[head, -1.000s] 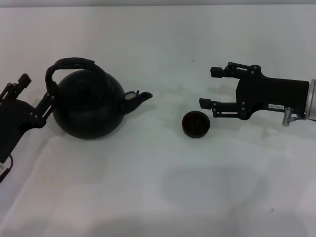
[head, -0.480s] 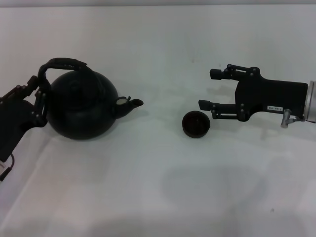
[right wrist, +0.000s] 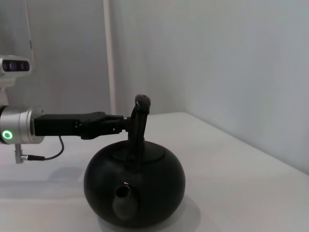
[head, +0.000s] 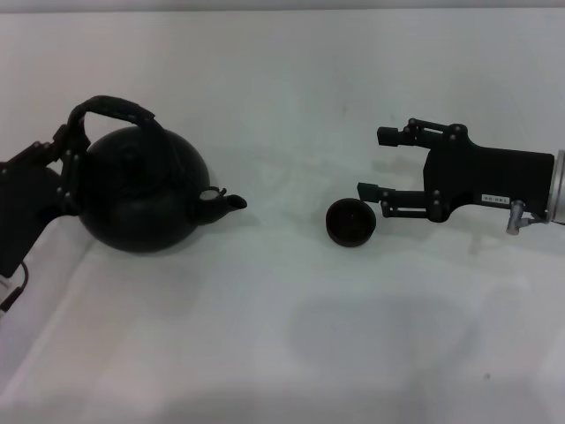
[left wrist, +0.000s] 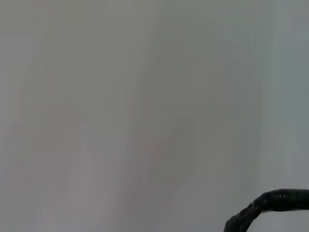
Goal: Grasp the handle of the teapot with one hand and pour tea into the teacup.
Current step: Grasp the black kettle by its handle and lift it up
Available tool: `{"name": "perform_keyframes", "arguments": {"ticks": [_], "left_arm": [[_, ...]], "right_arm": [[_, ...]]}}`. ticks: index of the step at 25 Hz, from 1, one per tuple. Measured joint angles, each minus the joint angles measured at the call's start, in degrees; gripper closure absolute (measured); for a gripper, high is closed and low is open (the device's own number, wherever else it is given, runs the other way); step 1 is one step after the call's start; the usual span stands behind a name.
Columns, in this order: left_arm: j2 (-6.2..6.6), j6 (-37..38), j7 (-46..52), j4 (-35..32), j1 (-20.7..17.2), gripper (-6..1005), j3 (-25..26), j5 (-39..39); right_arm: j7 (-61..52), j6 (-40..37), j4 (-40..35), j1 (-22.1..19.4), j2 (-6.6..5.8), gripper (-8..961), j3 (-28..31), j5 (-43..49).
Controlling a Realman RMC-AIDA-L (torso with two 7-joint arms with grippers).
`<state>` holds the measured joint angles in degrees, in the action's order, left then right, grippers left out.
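Observation:
The round black teapot (head: 137,203) stands at the left of the white table, its spout (head: 225,202) pointing right and toward me. My left gripper (head: 67,152) is shut on the left end of the arched handle (head: 113,109). The right wrist view shows the teapot (right wrist: 140,186) from its spout side, resting on the table, with the left gripper (right wrist: 124,124) clamped on the upright handle (right wrist: 140,113). A bit of the handle (left wrist: 270,203) shows in the left wrist view. The small dark teacup (head: 350,222) sits right of centre. My right gripper (head: 377,163) is open, just right of and behind the cup.
The white table (head: 282,336) runs to a pale wall behind. The left arm's silver wrist with a green light (right wrist: 14,133) and a cable shows in the right wrist view. A white vertical pipe (right wrist: 109,53) stands on the wall behind.
The teapot has shifted left and turned, its spout swinging toward me. My left gripper has risen along the handle's left end. The right gripper and the cup have stayed nearly still.

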<state>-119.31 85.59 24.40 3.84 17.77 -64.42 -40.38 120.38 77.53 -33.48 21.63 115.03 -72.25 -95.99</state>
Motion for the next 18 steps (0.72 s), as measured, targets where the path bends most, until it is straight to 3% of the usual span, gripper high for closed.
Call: {"name": "perform_keyframes", "arguments": {"ticks": [9,12,18], "left_arm": [[0.67,-0.8,3.8,-6.3,0.4,885,-0.2,-2.9],[1.19,-5.2,12.0,-15.1,-0.2,885,-0.2,-6.9],[0.5,-15.9,26.1,-31.3,-1.8,885,-0.2,-18.7]], "right_arm": [[2.1,0.5,0.0,-1.3,-0.19,109,0.5,-2.4],[2.2,0.6,0.1,-1.5,-0.18,109,1.1,-2.5],[2.3,0.7,0.3,-2.3,-0.2,108,2.3,-2.5]]}}
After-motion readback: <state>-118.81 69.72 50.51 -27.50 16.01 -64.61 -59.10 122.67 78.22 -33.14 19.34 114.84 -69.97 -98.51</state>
